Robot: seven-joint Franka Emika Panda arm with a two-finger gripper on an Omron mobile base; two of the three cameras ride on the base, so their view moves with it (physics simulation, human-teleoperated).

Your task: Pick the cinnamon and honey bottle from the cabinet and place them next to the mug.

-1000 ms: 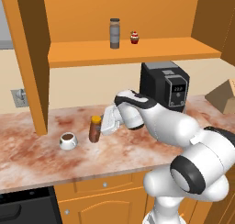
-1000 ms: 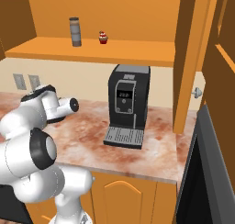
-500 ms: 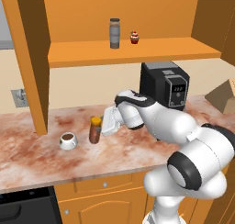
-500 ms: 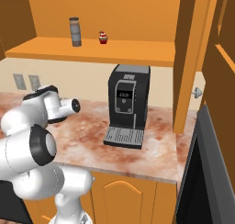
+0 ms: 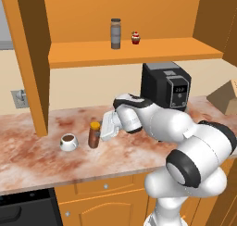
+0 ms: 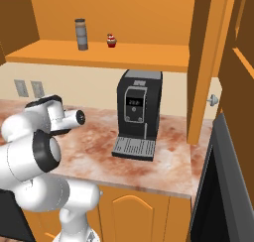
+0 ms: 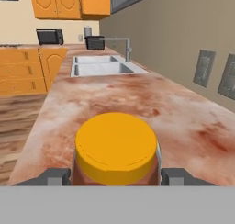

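In the left base view, the honey bottle [image 5: 94, 134] is held upright above the marbled counter [image 5: 41, 162], just beside the mug [image 5: 68, 142], which sits to its left with dark liquid inside. The tool [image 5: 104, 127] is at the bottle's right side, reaching in level with the counter and holding the bottle. The cinnamon [image 5: 115, 34] stands upright on the shelf of the cabinet [image 5: 139, 52], near a tiny red cupcake [image 5: 135, 37] to its right. A black coffee machine [image 5: 165, 85] stands on the counter behind the arm.

In the right base view, the cinnamon [image 6: 81, 34] and the cupcake [image 6: 111, 40] are on the cabinet [image 6: 104, 54] shelf, a little apart. The coffee machine [image 6: 137, 114] stands on the counter [image 6: 168, 161] below them. The arm's white body hides the counter to its left.

In the hand view, the honey bottle [image 7: 116, 150] shows its yellow-orange cap close up (the brown body just visible under it). One finger [image 7: 56, 176] sits at each side of the bottle, the pair spread wide with the bottle between them, holding it. The counter [image 7: 183, 126] runs away toward a sink [image 7: 103, 66] with a tap.
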